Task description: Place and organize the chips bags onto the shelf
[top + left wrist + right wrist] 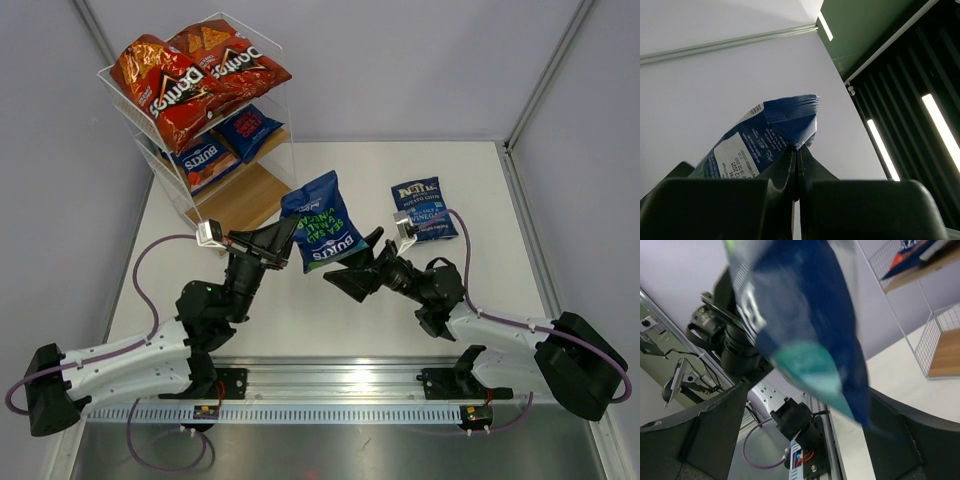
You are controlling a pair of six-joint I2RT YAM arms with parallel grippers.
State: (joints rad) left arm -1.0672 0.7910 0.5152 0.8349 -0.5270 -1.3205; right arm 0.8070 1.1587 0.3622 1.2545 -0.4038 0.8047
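A dark blue Burts bag (320, 222) hangs in the air over the table's middle. My left gripper (289, 236) is shut on its left edge; in the left wrist view the jaws (799, 150) pinch the bag's (765, 137) crimped seam. My right gripper (353, 266) is open just right of and below the bag; in the right wrist view the blurred bag (805, 325) hangs between its spread fingers (715, 430). A blue Kettle bag (424, 208) lies flat on the table. The shelf (262, 190) holds two red Doritos bags (190, 75) on top and two Burts bags (225, 145) on the middle board.
The shelf's bottom wooden board (245, 197) is bare and faces the held bag. The shelf's wire side and boards show at the right of the right wrist view (940, 340). Grey walls enclose the white table (480, 290). The arms' rail (330, 385) runs along the near edge.
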